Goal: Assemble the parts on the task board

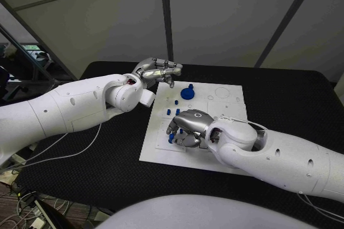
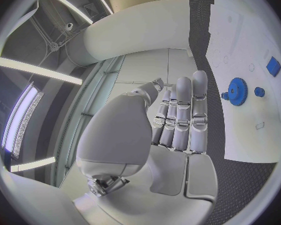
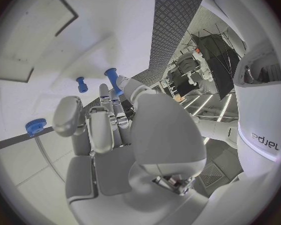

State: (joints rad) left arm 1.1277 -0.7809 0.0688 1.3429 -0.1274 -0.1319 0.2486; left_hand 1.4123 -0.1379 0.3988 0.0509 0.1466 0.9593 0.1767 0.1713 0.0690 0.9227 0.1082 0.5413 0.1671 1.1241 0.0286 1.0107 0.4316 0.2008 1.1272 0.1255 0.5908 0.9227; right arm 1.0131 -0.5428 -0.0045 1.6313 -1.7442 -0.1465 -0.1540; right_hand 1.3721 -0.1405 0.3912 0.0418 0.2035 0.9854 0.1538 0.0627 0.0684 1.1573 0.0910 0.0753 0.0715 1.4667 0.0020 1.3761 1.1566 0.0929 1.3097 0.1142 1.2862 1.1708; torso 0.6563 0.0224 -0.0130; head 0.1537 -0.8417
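Parts [image 1: 176, 111] (small blue pieces) stood on the task board [image 1: 229, 107] mid-tabletop, just beyond the right hand [image 1: 188, 127], fingers curled down among them, grip unclear; left hand [image 1: 156, 71] hovered open, empty.

A white task board [image 1: 229, 102] carries small blue parts, among them a blue gear [image 1: 187, 93] toward its twelve o'clock side, on a black table [image 1: 287, 100] between two white arms with silver hands.
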